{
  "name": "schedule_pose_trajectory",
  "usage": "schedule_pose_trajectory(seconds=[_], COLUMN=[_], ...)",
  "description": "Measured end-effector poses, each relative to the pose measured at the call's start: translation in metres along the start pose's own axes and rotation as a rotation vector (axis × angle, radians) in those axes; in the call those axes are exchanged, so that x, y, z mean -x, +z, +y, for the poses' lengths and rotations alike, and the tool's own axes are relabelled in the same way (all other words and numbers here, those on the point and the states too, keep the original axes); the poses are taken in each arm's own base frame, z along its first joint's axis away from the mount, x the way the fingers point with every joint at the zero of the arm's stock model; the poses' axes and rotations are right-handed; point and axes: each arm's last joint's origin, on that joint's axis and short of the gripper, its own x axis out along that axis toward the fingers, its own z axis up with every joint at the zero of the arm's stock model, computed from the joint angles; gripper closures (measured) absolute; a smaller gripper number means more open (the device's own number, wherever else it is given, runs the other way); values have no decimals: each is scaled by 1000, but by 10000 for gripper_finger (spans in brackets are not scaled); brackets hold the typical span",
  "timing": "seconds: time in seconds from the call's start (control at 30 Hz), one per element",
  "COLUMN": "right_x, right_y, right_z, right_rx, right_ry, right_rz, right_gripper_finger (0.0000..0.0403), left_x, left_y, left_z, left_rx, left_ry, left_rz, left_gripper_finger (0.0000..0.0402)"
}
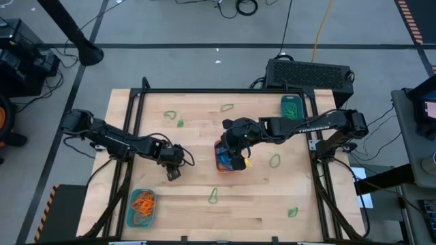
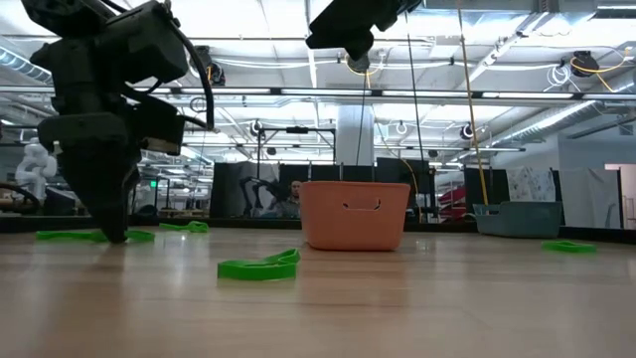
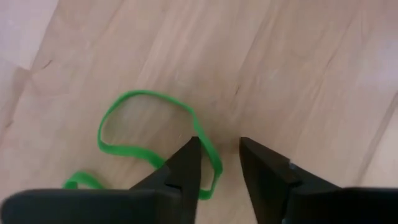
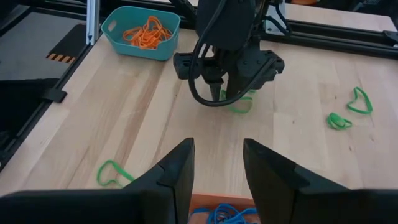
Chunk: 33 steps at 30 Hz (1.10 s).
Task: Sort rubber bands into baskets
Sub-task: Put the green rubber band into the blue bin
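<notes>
The left tool (image 3: 217,165) is down at the tabletop (image 3: 298,68), its two dark fingers parted by a narrow gap with bare wood showing between them. One finger (image 3: 183,168) overlaps a strand of a green rubber band (image 3: 140,124), and the rest of the loop lies flat to one side. Whether the fingers have the strand pinched I cannot tell; nothing looks lifted. The right wrist view shows the same tool (image 4: 225,93) standing upright over that band (image 4: 239,104).

The band should handle as almost weightless, limp and a little grippy. It will not hold its shape, and it lies so flat that the fingers must press right down onto the wood to catch it. The best hold is probably across a single strand, where the loop bends. A loose pinch could let it slip or snap away.

The right tool (image 4: 217,171) hangs released above the orange basket (image 1: 225,158), which holds blue bands (image 4: 227,216). A teal basket (image 4: 142,30) near the left arm's corner holds orange bands (image 4: 148,32). Another teal basket (image 1: 291,106) at the far right holds green ones, so that looks like the likely home for this band.

Other green bands (image 1: 213,196) lie scattered on the wood.
</notes>
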Motion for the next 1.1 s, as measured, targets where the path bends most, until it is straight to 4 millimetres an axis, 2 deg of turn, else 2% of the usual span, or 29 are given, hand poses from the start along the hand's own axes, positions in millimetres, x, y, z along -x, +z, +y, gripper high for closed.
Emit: schedule_pose_trajectory(seconds=[0.2,0.27,0.47,0.73,0.87,1.0,1.1], right_x=[0,0,-2,-21,-30,-33,-40], right_y=[0,0,-4,-41,-56,-56,-53], right_z=[0,0,0,2,4,13,24], right_rx=[0,-1,-2,-31,-15,27,125], right_ry=[0,0,2,6,12,50,70], right_rz=[0,0,9,-2,-114,-261,-330], right_gripper_finger=[273,273,273,273,273,273,273], left_x=[0,1,16,45,60,67,69], left_y=[-1,-1,10,14,17,21,22], left_z=[1,1,-12,-40,-50,-56,-57], left_rx=[-12,-31,-147,-378,-492,-572,-606], left_ry=[0,-4,-42,-162,-235,-266,-268], left_rz=[19,22,-57,-272,-418,-516,-543], left_gripper_finger=[375,392,396,399,400,400,401])
